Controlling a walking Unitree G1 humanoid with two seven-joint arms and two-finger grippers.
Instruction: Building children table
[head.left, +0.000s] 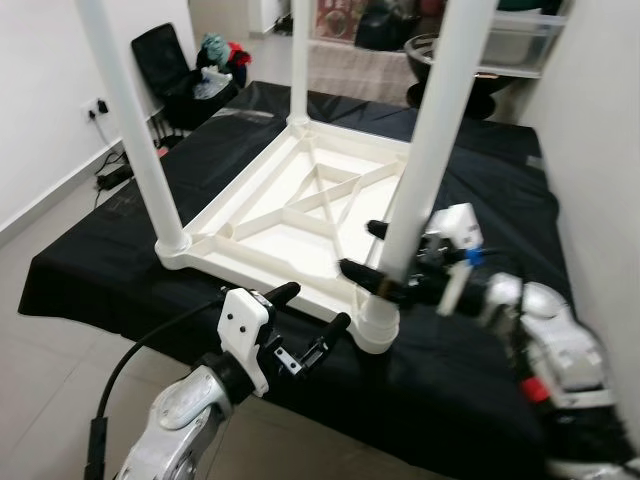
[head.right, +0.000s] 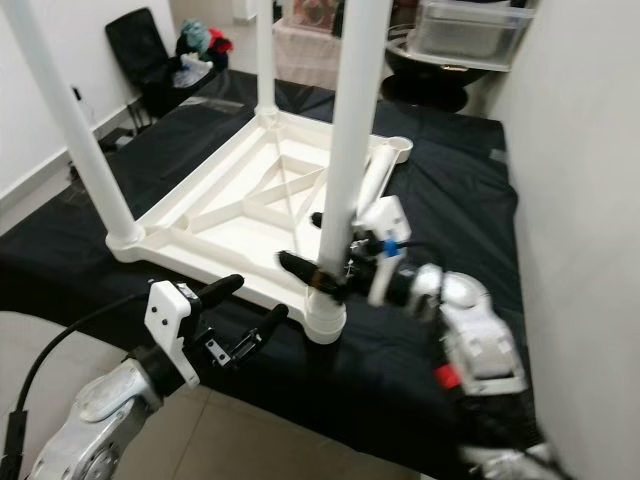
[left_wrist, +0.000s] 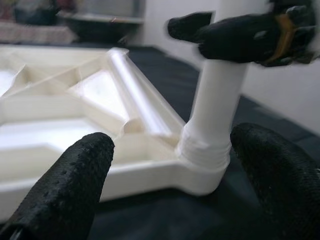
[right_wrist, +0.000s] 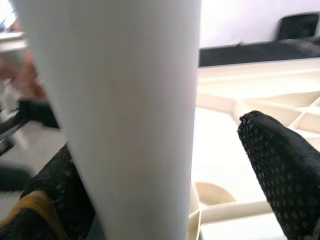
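- White tabletop (head.left: 300, 215) lies upside down on the black cloth (head.left: 480, 190); three legs stand up from its corners.
- Your right gripper (head.left: 371, 252) straddles the near-right leg (head.left: 432, 150) low down, fingers either side; firm grip or not, can't tell.
- Your left gripper (head.left: 312, 310) hangs spread wide, empty, just beside that leg's socket (left_wrist: 205, 150).
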